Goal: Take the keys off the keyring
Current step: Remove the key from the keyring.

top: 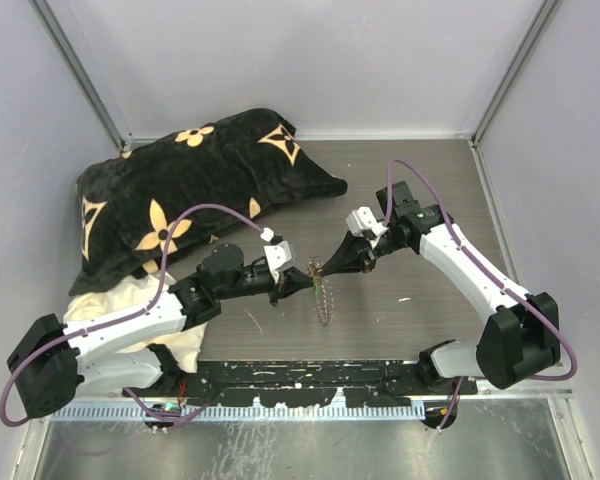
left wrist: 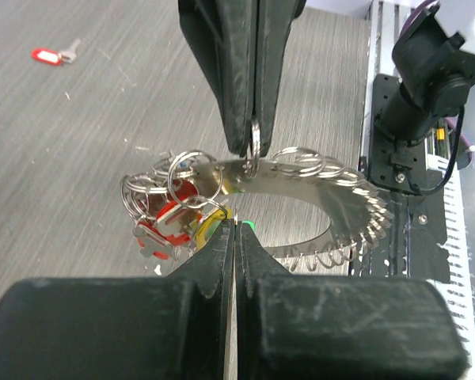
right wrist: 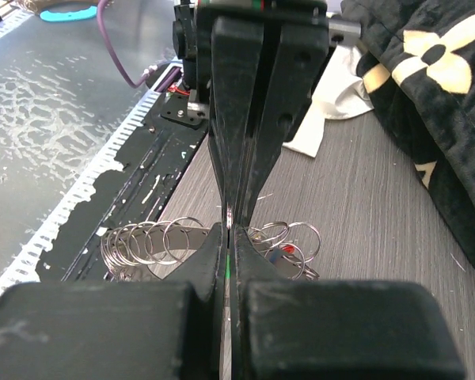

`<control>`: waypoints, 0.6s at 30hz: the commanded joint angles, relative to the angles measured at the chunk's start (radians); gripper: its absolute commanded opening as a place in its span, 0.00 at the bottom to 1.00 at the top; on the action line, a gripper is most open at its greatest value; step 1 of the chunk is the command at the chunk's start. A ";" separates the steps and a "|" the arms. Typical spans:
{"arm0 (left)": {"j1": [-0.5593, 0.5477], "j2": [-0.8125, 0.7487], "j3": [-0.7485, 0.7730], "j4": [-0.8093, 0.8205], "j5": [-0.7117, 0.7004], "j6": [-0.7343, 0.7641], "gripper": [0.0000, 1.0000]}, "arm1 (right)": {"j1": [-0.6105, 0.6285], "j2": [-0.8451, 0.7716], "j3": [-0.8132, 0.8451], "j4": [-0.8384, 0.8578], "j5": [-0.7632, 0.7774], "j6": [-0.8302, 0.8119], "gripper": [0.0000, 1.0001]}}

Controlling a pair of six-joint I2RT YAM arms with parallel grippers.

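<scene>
Left gripper [left wrist: 234, 231]: jaws fully closed, tips pinched at the near rim of the silvery coiled-wire keyring [left wrist: 332, 207], a sliver of green plastic right at the tips. I can't tell whether it has wire, a key, or nothing between the pads. Right gripper [left wrist: 252, 149]: jaws closed too, coming in head-on from the opposite side and clamped on one thin wire loop at the keyring's far rim. The two sets of fingertips nearly meet nose to nose, with the ring's band between them. Keyring sits between both grippers over the middle of the grey wood-grain tabletop [top: 420, 200], somewhat toward the near edge. In the top view the coil trails from the grippers toward the near edge. I can't tell whether any of it touches the surface. The small silver keys [left wrist: 168, 218] with red and yellow-green plastic heads are bunched on little split rings at one side of the loop, just beside the left gripper's tips. One loose red-headed silver key [left wrist: 47, 55] lies flat on the tabletop, well apart from the ring, out past the right gripper. Black plush cushion with tan flower pattern [top: 200, 190] fills the far-left corner of the tabletop, and a cream cloth [top: 120, 300] shows at its near edge, beside the left arm.
</scene>
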 commanded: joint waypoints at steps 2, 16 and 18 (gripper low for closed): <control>0.004 0.025 0.038 0.054 0.010 -0.029 0.00 | -0.002 -0.008 0.021 0.035 -0.070 0.016 0.01; 0.023 -0.051 0.005 -0.027 -0.045 -0.021 0.00 | -0.046 -0.009 0.027 0.037 -0.040 0.023 0.01; 0.039 -0.079 -0.001 -0.073 -0.097 -0.063 0.00 | -0.071 -0.009 0.031 0.039 -0.019 0.027 0.01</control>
